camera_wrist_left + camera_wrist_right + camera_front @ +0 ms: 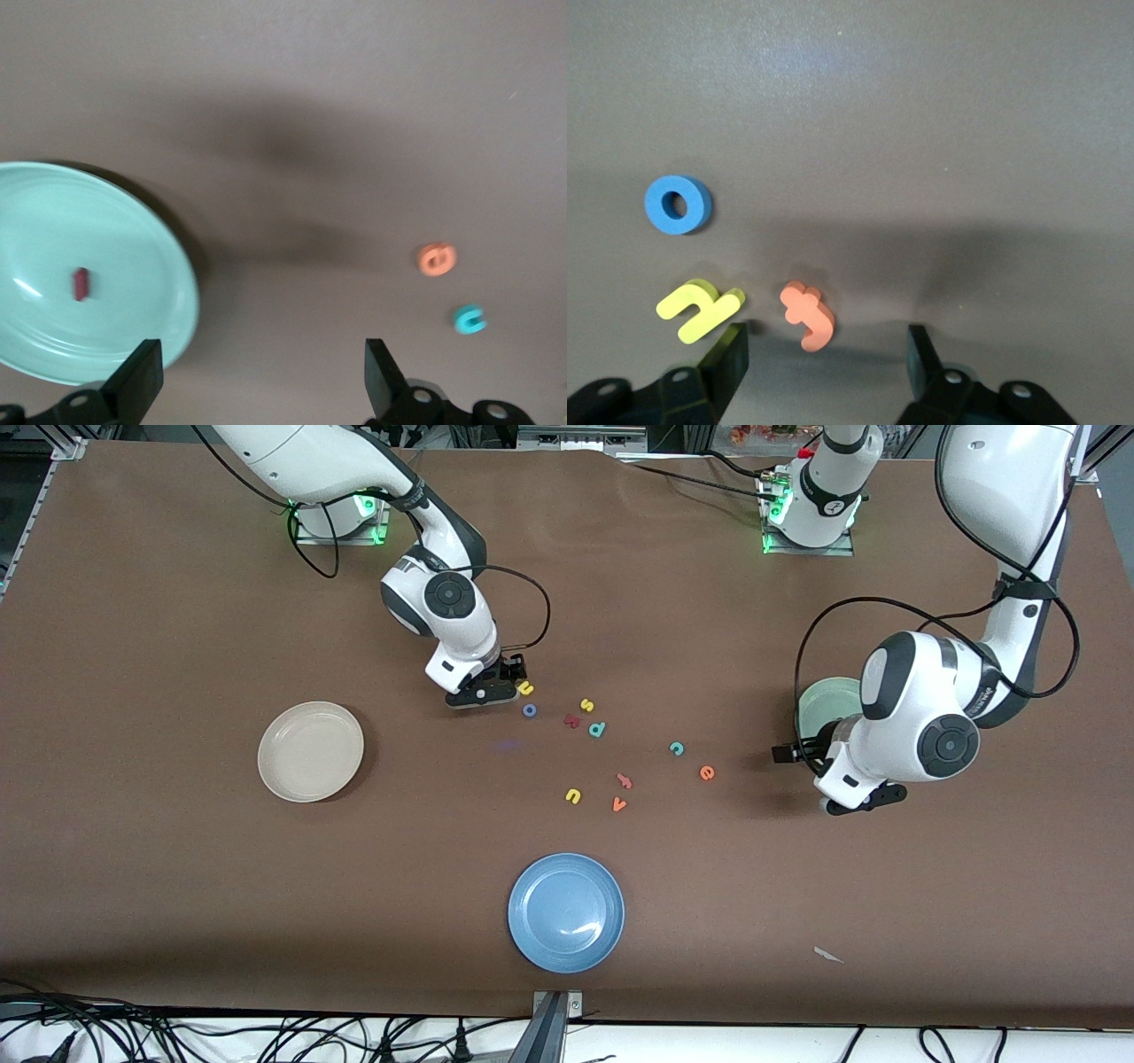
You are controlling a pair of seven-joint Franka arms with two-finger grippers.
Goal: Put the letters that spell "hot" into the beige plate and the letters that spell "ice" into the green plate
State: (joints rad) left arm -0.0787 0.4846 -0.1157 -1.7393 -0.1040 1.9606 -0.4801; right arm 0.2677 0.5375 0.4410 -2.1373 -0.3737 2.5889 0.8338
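My right gripper [824, 359] is low over the table and open, with the orange t [808, 314] lying between its fingers, touching neither. Beside the t lie the yellow h [700, 308] and the blue o [678, 204]. The beige plate [310, 751] holds nothing and sits toward the right arm's end. My left gripper [261, 381] hangs open with nothing in it over bare table beside the green plate [133, 257]. The dark red i [81, 284] lies in that plate. On the table lie the orange e [436, 258] and the teal c [469, 318].
A blue plate [566, 911] sits near the front edge. Mid-table lie other loose letters: a yellow s [586, 704], a teal p [597, 729], a dark red branched letter [571, 720], a yellow u [573, 795], an orange v [618, 804].
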